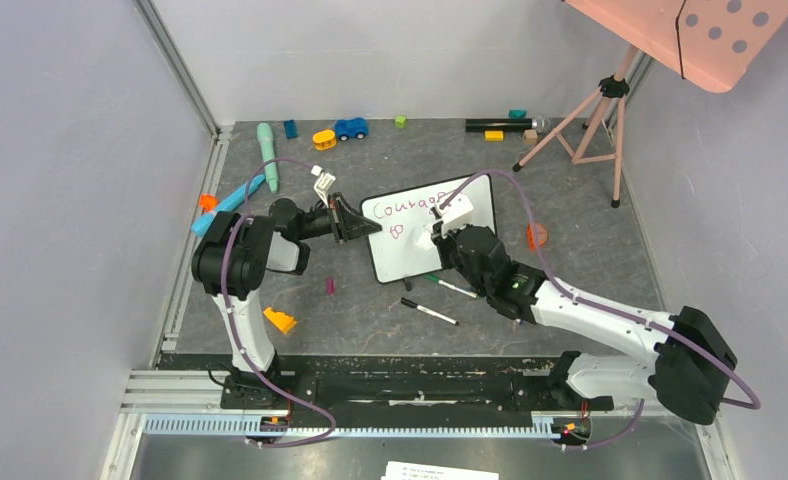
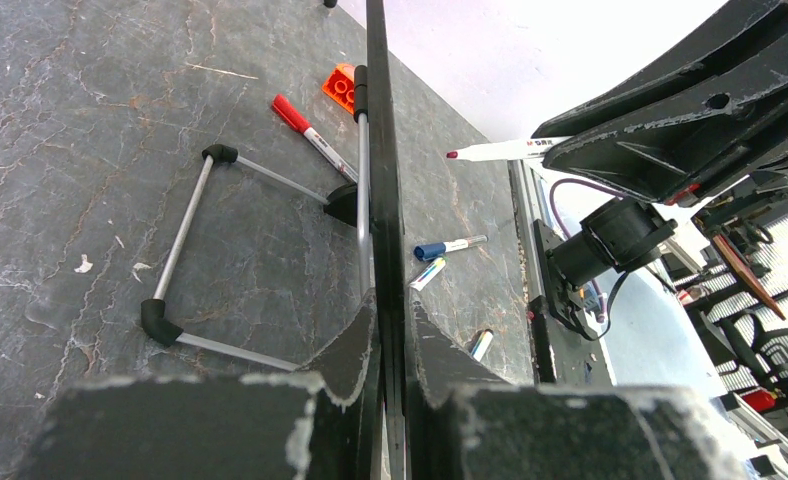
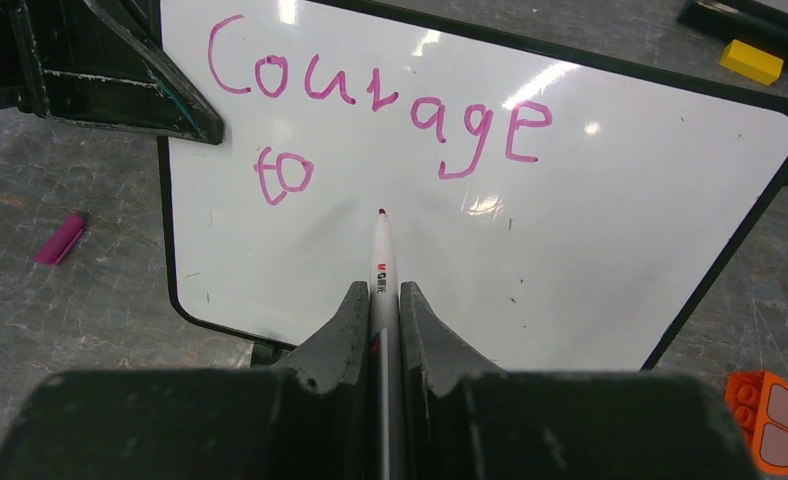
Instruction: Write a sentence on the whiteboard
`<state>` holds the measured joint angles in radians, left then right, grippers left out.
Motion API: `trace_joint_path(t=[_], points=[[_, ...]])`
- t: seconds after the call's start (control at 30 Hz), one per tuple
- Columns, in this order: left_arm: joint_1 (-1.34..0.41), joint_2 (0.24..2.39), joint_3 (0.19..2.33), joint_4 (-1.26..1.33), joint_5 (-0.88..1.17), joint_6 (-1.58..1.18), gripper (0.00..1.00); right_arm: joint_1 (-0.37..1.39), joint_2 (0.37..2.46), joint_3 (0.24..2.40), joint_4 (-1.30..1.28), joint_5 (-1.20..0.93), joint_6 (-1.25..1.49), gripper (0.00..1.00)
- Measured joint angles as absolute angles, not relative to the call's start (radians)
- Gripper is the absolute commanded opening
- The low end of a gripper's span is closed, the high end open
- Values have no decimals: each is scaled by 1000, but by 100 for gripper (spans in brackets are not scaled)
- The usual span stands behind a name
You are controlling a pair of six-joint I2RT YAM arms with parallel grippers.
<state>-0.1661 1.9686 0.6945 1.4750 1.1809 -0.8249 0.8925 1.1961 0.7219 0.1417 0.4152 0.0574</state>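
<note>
Top view: whiteboard (image 1: 402,258) mid-bench (image 1: 370,310), propped up at a tilt. The left gripper (image 1: 358,222) is at its left edge, pinched onto the frame. The right gripper (image 1: 438,236) is over the board's middle, in front of the face. Sentence (image 1: 400,209) is pink and reads "Courage" on the top line, "to" below it at the left. Two loose pens (image 1: 430,312) lie on the bench just near of the board.

Left wrist view: whiteboard (image 2: 384,180) seen edge-on, running straight between the left gripper (image 2: 390,345) fingers, which are pressed onto it from both sides. The board's wire stand (image 2: 185,240) rests on the bench at left. The right gripper (image 2: 670,120) is at the right holding a marker (image 2: 505,150); its red tip looks just off the board face.

Right wrist view: right gripper (image 3: 385,310) pressed together, pinching the marker (image 3: 382,255) barrel. The tip points at the whiteboard (image 3: 620,250), below "Courage" and just right of "to" in the sentence (image 3: 380,100). Can't tell here whether the tip touches. The left gripper (image 3: 110,75) is clamped on the far-left edge. Pink piece (image 3: 62,238) on the bench at left, orange brick (image 3: 770,410) near right.
</note>
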Motion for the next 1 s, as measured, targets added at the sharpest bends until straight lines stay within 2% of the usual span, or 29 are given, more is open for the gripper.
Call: trace_joint_path(t=[1.0], points=[[-166, 1969, 695, 1475, 1181, -825, 2, 816, 1277, 786, 111, 304, 44, 0]])
